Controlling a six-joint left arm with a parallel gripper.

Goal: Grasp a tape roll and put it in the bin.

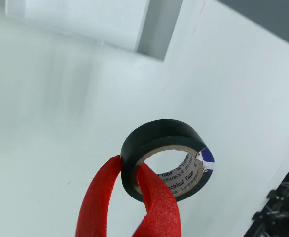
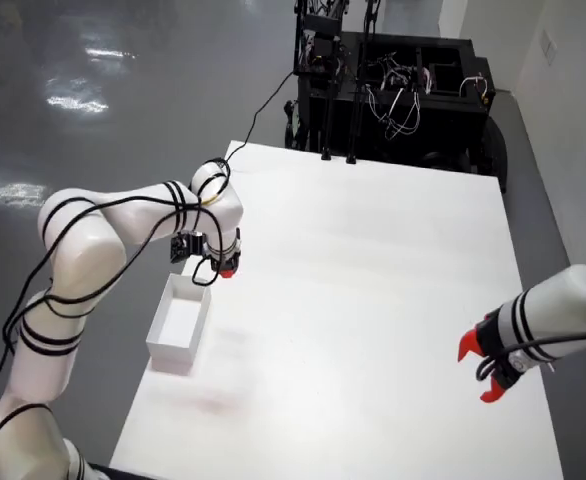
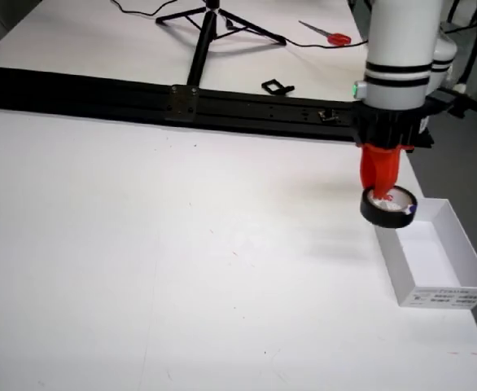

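**Black tape roll held in the red pincer at the bin's edge**

The working arm's pincer (image 1: 129, 197) is clamped on a black tape roll (image 1: 166, 158). In the wrist view its two red fingers (image 1: 159, 207) pinch the roll's wall, one outside the ring and one inside the cardboard core. The roll hangs tilted, its open centre facing the camera, with printed lettering legible on the inner core and a small blue and white label at its right edge. Below it lies the white bench (image 1: 60, 148), and the bin (image 1: 110, 19) shows at the top of that view as a white box with thin walls.

In the side view the white arm (image 3: 397, 49) with black bands reaches straight down, and the pincer (image 3: 379, 183) holds the tape roll (image 3: 389, 210) off the bench (image 3: 181, 244), just beside the far left corner of the white bin (image 3: 466, 252). The bin sits at the bench's edge and has a printed label on one short wall.

The overhead view shows the same arm (image 2: 123, 225) bent beside the bin (image 2: 178, 325) on the left side of the bench. A second arm (image 2: 563, 310) with a red gripper (image 2: 483, 365) stands at the right, well apart from the bin. A black equipment cart (image 2: 403, 80) stands beyond the far edge.
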